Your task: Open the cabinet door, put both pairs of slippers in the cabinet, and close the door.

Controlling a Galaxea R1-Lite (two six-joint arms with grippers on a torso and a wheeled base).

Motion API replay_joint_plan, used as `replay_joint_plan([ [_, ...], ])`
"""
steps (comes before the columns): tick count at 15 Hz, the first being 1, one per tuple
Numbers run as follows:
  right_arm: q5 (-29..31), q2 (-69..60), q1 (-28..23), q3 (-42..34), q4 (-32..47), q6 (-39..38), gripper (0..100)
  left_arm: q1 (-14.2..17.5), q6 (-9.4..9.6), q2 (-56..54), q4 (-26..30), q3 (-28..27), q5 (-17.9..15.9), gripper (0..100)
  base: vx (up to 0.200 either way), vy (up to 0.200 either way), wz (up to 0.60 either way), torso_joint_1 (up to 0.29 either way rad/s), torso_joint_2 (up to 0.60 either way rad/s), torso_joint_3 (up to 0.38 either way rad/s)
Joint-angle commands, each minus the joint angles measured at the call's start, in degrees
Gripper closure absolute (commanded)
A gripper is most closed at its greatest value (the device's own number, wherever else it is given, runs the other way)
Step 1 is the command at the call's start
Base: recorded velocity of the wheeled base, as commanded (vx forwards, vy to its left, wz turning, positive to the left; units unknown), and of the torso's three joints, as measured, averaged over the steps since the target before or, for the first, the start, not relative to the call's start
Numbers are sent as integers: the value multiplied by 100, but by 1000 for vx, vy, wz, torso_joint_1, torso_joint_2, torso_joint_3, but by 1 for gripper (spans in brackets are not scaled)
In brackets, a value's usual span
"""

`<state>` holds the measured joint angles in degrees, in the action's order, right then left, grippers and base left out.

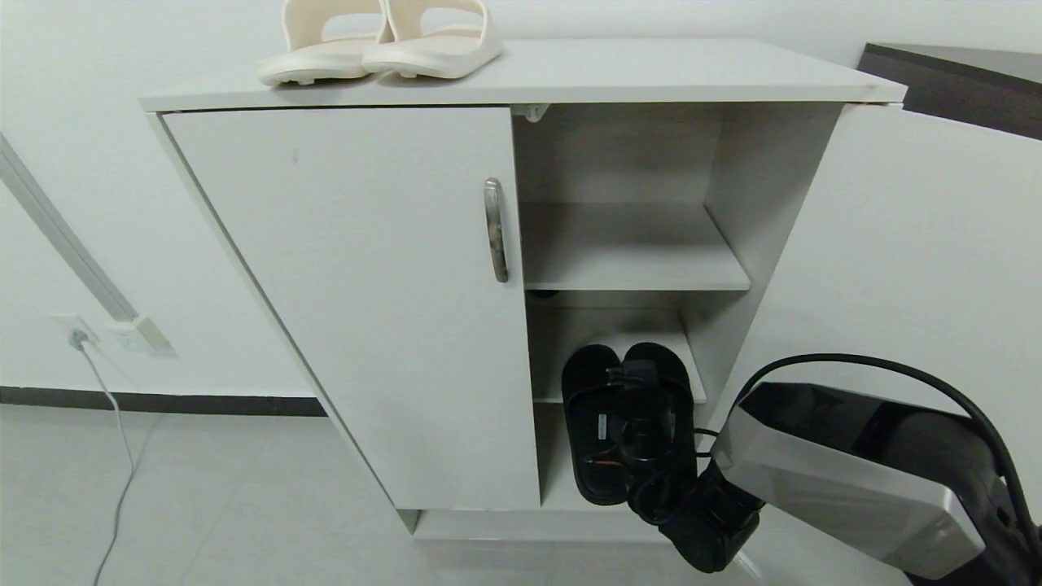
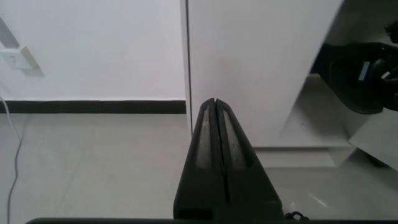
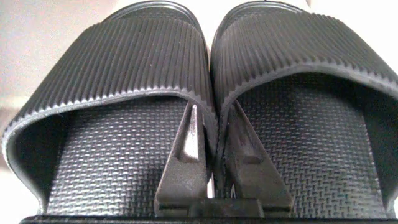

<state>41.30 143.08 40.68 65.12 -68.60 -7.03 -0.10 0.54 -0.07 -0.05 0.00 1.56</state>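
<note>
Head view: the cabinet [image 1: 651,73] stands against the wall, its left door [image 1: 350,301] closed, with a metal handle [image 1: 495,230] at that door's inner edge. The right door [image 1: 912,244] is swung wide open to the cabinet's right side. The white slippers [image 1: 383,45] lie side by side on the cabinet top, toward its left end. Inside the open half, the upper shelf [image 1: 635,252] is bare. The black slippers [image 1: 623,423] are on the cabinet's middle shelf, side by side and tilted, toes inward, heels sticking out past the front edge. The right end effector [image 1: 647,439] is at their heels, entering from the cabinet's lower right. A socket [image 1: 75,332] sits on the wall left of the cabinet, and a cable [image 1: 122,456] runs from it down to the floor [image 1: 203,505]. Left wrist view: the left end effector [image 2: 214,106] is clenched, fingers pressed flat together with nothing between them. It is low, before the foot of the cabinet's left door [image 2: 261,62] and apart from it. The black slippers [image 2: 357,81] show in the open compartment beyond. Right wrist view: the right end effector [image 3: 214,118] is grasping the black slippers [image 3: 124,81]. One finger [image 3: 189,146] lies inside each slipper, and the two adjoining inner side walls are pinched between them.
</note>
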Motion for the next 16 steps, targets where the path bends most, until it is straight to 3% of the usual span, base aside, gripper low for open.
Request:
replay_joint_plan([
  [1, -8, 9, 1, 0, -5, 0, 100, 1, -10, 7, -4, 0, 2, 100, 200, 0, 0, -2, 2, -2],
  [7, -70, 176, -192, 484, 294, -26, 100, 1, 8, 7, -4, 0, 29, 100, 0, 0, 0, 0, 0, 0],
  [12, -342, 572, -464, 1846, 1657, -158, 100, 1, 8, 7, -4, 0, 37, 100, 0, 0, 0, 0, 0, 0],
  [16, -351, 862, -605, 2725, 2078, -149, 100, 1, 8, 7, -4, 0, 46, 100, 0, 0, 0, 0, 0, 0],
])
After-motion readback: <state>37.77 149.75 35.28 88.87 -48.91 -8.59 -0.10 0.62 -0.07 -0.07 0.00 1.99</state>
